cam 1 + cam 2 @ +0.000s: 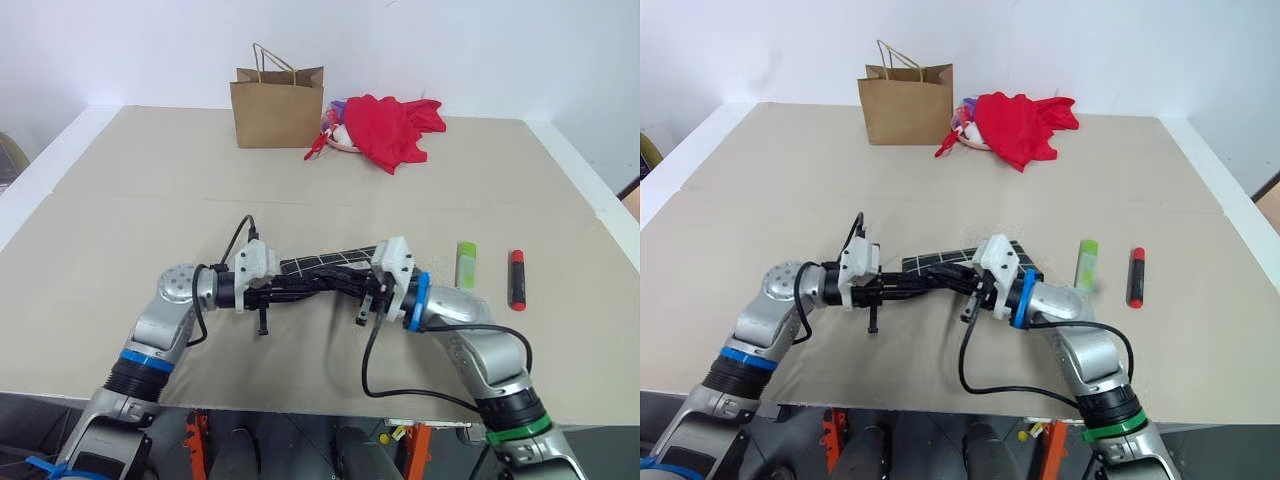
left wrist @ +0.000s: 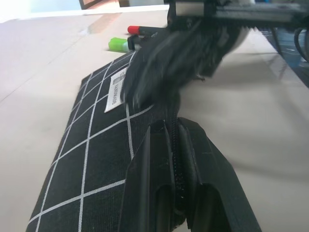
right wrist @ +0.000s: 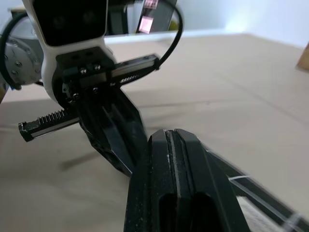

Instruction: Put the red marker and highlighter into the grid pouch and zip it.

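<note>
Left eye view: table [image 1: 150,200] with a tan top; brown paper bag [image 1: 277,107] upright near the far edge; red cloth [image 1: 395,128] heaped just beside it, toward the far right corner, with a small pale and red object partly under the cloth, too small to identify; grid pouch [image 1: 330,261] near the middle of the near edge, lifted off the surface between the 2 grippers, most of it hidden behind them; highlighter [image 1: 466,264] lying flat toward the right edge, near the pouch but apart from it; red marker [image 1: 517,279] lying flat just beyond the highlighter, nearer the right edge, the 2 roughly parallel and not touching; both outside the pouch.

Left gripper [image 1: 300,284]: points toward the right edge; fingers pressed together on the zipper edge of the pouch. Right gripper [image 1: 345,283]: points toward the left gripper, close to it; fingers closed on the same edge of the pouch.

Left wrist view: white grid lines and small white label [image 2: 117,89] of the pouch, and the zipper line running between the 2 closed fingers [image 2: 149,179]; right gripper blurred ahead of them; highlighter and marker beyond the pouch's far end.

Right wrist view: 2 closed fingers [image 3: 193,188] on the pouch's edge; left gripper directly opposite.
</note>
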